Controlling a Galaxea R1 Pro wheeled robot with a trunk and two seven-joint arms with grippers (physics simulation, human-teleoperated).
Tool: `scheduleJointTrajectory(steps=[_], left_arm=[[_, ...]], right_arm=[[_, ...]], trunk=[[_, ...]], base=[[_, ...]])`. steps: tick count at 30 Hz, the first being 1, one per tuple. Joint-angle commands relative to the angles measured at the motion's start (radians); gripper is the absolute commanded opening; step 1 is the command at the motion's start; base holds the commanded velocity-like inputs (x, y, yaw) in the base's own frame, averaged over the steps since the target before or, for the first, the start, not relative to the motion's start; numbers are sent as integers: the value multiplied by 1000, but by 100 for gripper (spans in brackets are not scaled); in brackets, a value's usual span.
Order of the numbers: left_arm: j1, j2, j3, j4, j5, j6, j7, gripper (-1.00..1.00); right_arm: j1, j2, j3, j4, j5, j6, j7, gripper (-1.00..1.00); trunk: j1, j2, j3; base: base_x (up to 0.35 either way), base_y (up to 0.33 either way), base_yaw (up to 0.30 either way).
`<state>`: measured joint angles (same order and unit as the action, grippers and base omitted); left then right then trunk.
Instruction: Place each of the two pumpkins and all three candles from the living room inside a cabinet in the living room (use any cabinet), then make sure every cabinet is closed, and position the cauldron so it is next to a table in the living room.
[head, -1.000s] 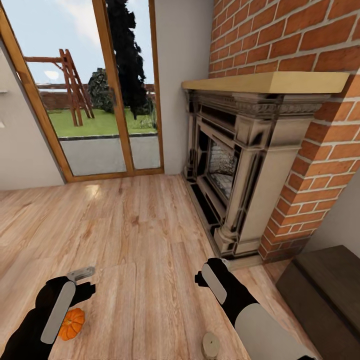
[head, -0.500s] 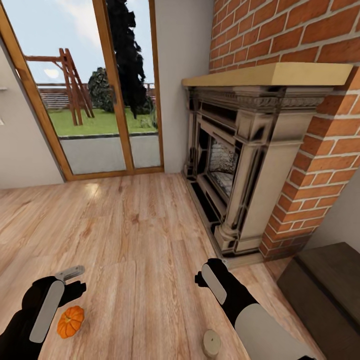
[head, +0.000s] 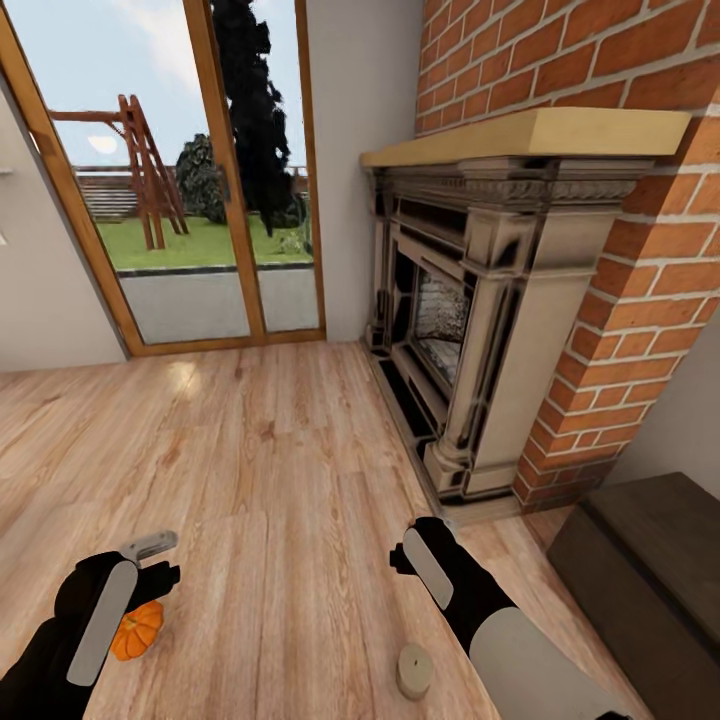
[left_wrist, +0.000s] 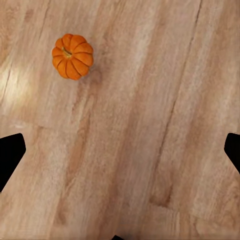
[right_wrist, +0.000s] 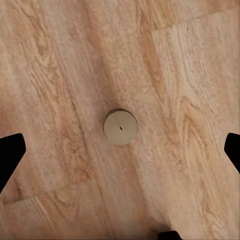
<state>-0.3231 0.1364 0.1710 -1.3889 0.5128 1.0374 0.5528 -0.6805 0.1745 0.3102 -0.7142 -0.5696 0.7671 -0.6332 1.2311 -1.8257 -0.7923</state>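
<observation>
Now you're lining up two floor pickups.
Both grippers spread, empty: pumpkin (left_wrist: 73, 56) sits outside your left fingers (left_wrist: 11, 155); candle (right_wrist: 120, 127) lies between the right fingers (right_wrist: 10, 155); descend there.

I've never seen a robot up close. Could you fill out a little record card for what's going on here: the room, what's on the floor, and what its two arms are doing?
Room: wood floor, brick fireplace, glass door to a garden
Pumpkin: orange, on the floor beside the left arm
Candle: pale round disc standing on the floor, under the right arm
Cabinet: dark brown, low, at the right of the head view
Left end effector: open, above the floor, pumpkin off to one side
Right end effector: open, nearly centred over the candle
Held: nothing
</observation>
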Motion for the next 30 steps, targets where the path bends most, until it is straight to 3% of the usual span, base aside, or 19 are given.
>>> scheduleJointTrajectory(steps=[1,19,21,24,26,30], left_arm=[[-1,0,0,-1,10,3,9,100],[-1,-5,-6,3,11,-4,9,100],[-1,-22,-15,7,11,-7,8,100],[-1,-77,-34,17,8,-10,9,100],[-1,-89,-38,19,9,-11,8,100],[-1,-96,-40,22,12,-10,6,100]], right_arm=[[-1,0,2,-1,-9,1,-10,100],[-1,0,2,1,-8,-9,-10,100],[-1,0,3,4,-9,-40,-10,100],[4,0,4,7,-3,-82,-9,100],[7,0,14,7,-2,-89,-8,100],[7,0,84,7,-4,-94,-8,100]], trunk=[[4,-8,-4],[73,-134,-61],[81,-148,-67],[92,-169,-76],[100,-183,-83],[115,-211,-95]], base=[[-2,-2,0],[0,0,0],[0,0,0],[0,0,0],[0,0,0],[0,0,0]])
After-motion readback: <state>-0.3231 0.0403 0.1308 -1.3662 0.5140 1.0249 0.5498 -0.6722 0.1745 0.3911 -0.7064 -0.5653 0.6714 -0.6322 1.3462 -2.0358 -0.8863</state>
